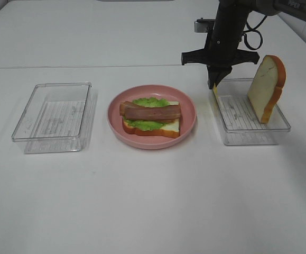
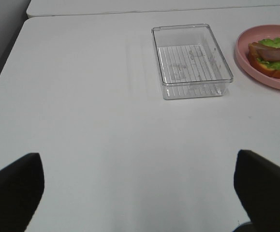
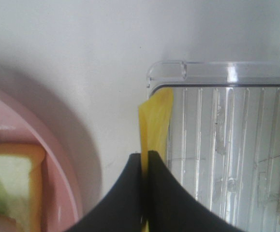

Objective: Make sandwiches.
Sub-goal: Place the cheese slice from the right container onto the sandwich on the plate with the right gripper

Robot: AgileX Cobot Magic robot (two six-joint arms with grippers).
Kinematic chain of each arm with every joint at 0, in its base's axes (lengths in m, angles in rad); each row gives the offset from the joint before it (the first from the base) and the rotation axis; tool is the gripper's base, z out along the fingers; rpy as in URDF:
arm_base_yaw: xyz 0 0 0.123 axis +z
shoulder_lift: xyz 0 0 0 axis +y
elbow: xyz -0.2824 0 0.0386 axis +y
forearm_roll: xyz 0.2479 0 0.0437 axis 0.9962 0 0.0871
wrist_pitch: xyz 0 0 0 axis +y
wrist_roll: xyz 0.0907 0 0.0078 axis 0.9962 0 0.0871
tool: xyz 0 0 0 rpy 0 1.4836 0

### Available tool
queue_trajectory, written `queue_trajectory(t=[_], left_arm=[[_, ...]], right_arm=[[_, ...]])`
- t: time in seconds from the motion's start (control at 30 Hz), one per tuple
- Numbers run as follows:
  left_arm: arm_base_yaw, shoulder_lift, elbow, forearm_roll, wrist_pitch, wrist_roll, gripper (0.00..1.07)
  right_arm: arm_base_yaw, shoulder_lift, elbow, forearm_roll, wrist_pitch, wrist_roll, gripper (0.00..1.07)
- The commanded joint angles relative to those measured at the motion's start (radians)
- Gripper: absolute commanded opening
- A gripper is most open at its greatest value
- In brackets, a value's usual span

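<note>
A partly built sandwich (image 1: 151,117) lies on the round pink plate (image 1: 187,129): a bread slice, green lettuce and brown-pink bacon strips on top. It also shows in the left wrist view (image 2: 272,59). A second bread slice (image 1: 266,87) leans upright in the right clear tray (image 1: 253,132). My right gripper (image 1: 214,84) is shut on the yellow cheese square (image 3: 155,123) and holds it on edge over the tray's far-left corner. My left gripper (image 2: 140,193) is open and empty over bare table, far from the plate.
An empty clear tray (image 1: 55,117) stands left of the plate; it also shows in the left wrist view (image 2: 190,60). A seam between two tables (image 1: 89,66) runs behind the things.
</note>
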Motion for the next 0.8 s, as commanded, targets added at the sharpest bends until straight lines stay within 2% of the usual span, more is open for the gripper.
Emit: queue_trajectory(t=[0.03,0.33,0.43,0.5,0.6,0.67,0.8], left_arm=[[0.004,-0.020,0.003,-0.009,-0.003,-0.001,1.00],[0.004,-0.020,0.003,-0.009,-0.003,-0.001,1.00],[0.004,-0.020,0.003,-0.009,-0.003,-0.001,1.00],[0.004,-0.020,0.003,-0.009,-0.003,-0.001,1.00],[0.004,-0.020,0.003,-0.009,-0.003,-0.001,1.00],[0.004,-0.020,0.003,-0.009,-0.003,-0.001,1.00],[0.004,-0.020,0.003,-0.009,-0.003,-0.001,1.00]], right_arm=[[-0.004,-0.043,0.004,-0.004,0.107,-0.007,0.00],[-0.003,-0.109,0.004,0.005,0.107,0.000,0.00],[-0.002,-0.159,0.004,0.056,0.107,-0.020,0.00],[-0.002,-0.190,0.004,0.135,0.107,-0.038,0.00],[-0.002,-0.202,0.004,0.163,0.107,-0.047,0.00],[-0.001,-0.228,0.006,0.235,0.107,-0.057,0.00],[-0.001,-0.246,0.006,0.272,0.107,-0.060,0.00]])
